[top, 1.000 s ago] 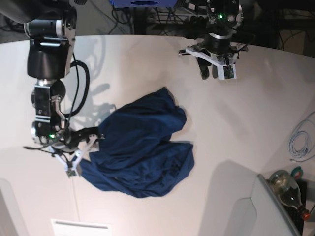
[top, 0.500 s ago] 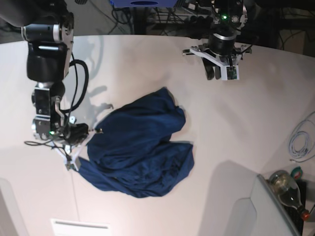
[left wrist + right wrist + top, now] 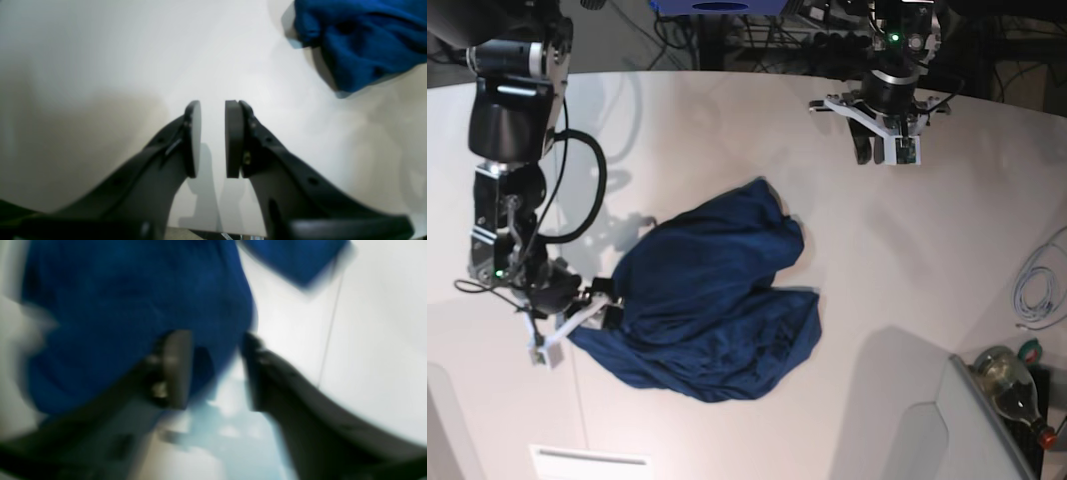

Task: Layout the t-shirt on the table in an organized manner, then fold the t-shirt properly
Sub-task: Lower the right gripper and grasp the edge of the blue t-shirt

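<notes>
Lying crumpled near the middle of the bench (image 3: 727,110), the t-shirt (image 3: 712,300) had not yet been spread; its lower left edge in the base view had been drawn outward compared with a second earlier, when that hem sat further in. The right tool (image 3: 599,305) had turned slightly at that edge, and in its wrist view the jaws stood apart with blue cloth bulging between them; blur made it impossible to tell whether the fabric was gripped or merely straddled. The left tool (image 3: 213,138) had drifted slightly to the right in the base view, well apart from the shirt, jaws nearly together with a narrow gap and nothing between them. Judgement: layout was only beginning; one corner was being teased out, the other arm idle.
</notes>
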Available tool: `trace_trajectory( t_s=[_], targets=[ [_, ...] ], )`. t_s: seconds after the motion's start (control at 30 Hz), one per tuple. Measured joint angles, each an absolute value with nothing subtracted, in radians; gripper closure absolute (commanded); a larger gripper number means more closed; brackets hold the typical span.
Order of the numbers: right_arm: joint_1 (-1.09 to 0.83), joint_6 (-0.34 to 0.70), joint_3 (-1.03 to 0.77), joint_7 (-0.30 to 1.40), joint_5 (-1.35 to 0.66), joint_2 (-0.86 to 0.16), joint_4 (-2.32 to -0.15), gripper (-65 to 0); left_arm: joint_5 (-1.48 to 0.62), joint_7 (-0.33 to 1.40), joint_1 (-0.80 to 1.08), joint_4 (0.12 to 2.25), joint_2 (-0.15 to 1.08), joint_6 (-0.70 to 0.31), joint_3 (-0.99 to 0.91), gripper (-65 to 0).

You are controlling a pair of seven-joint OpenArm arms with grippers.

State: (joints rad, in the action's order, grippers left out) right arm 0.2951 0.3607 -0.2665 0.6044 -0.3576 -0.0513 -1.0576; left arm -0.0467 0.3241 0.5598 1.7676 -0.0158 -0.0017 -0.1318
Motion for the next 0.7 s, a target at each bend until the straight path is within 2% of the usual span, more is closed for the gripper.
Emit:
trace_trajectory(
  t_s=[0.03, 0.17, 0.27, 0.4, 0.7],
  targets=[
    [0.316, 0.352, -0.295, 0.606, -0.385, -0.065, -1.004, -44.1, -0.050, 0.323, 0.561, 1.768, -0.017, -0.001, -0.143, -11.2],
    [0.339, 0.337, -0.311, 0.566, -0.420, -0.113, -0.852, -41.0, -0.046, 0.326, 0.566, 1.768, -0.017, 0.003, -0.181, -11.2],
    [0.383, 0.338, -0.292, 0.546, -0.429, -0.094, -0.770, -40.7, -0.046, 0.325, 0.565, 1.768, -0.016, 0.002, -0.191, -11.2],
    [0.409, 0.445, -0.288, 0.544, -0.440, -0.080, -0.751, -40.7, -0.046, 0.326, 0.569, 1.767, -0.017, 0.002, -0.191, -11.2],
    [0.396, 0.454, -0.290, 0.552, -0.427, -0.064, -0.711, -40.4, -0.046, 0.324, 0.567, 1.706, -0.017, 0.002, -0.189, -11.2]
  ],
)
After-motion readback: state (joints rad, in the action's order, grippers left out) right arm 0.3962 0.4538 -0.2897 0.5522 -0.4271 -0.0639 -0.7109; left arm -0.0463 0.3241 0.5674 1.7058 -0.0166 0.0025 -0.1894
